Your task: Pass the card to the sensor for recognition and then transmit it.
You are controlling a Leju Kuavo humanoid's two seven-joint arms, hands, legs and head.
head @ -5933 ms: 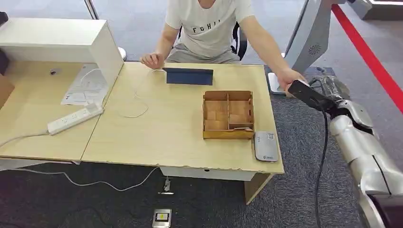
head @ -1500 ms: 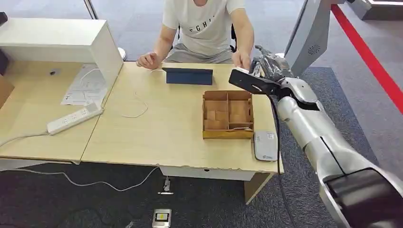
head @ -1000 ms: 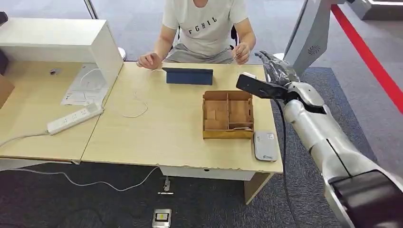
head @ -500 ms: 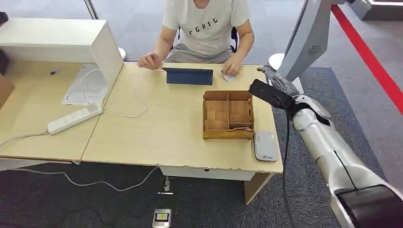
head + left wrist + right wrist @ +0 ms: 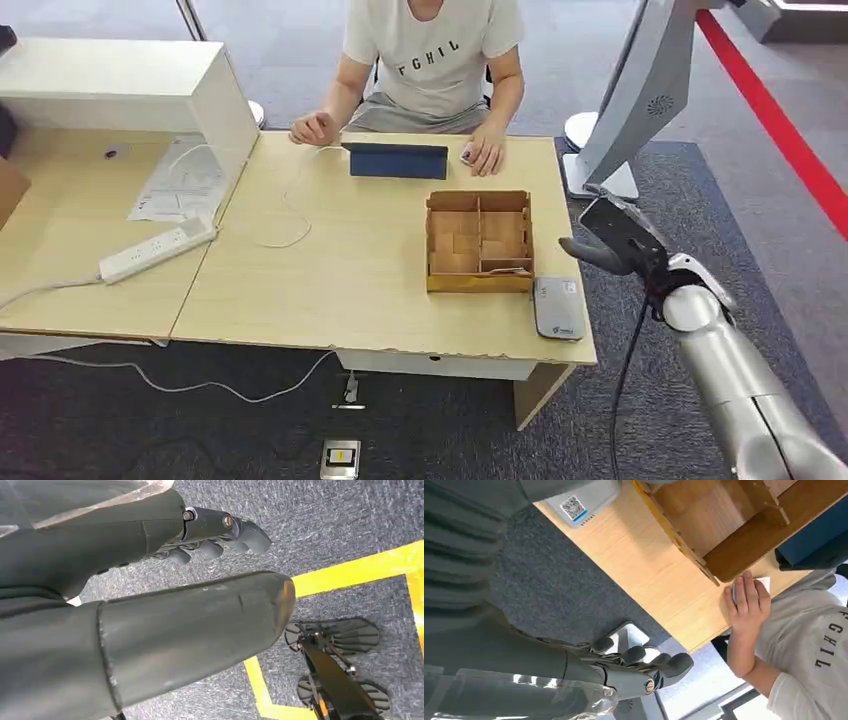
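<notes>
The card [image 5: 750, 586] lies on the far edge of the wooden table [image 5: 360, 270], under the person's hand [image 5: 484, 154], just beyond the wooden compartment box [image 5: 479, 241]. In the right wrist view a white corner of it can be seen past the person's fingers; in the head view it is almost fully covered by that hand.

Half a second ago the right hand [image 5: 612, 243] was raised near the far corner of the table; earlier it was stretched toward the person. Now it has been drawn back and lowered beside the table's right edge, close to the grey card reader [image 5: 559, 307]. Nothing is held in it: its fingers are loosely curved and apart. From this it may be judged that the card was already handed over, so the passing step seems done and the arm is being withdrawn.

The right wrist view shows the printed code on the reader and the card's corner, which the head view does not make clear. The left hand [image 5: 165, 595] is shown by the left wrist view, hanging over dark carpet with a yellow floor line [image 5: 350, 570]; its fingers are open and extended, holding nothing.
</notes>
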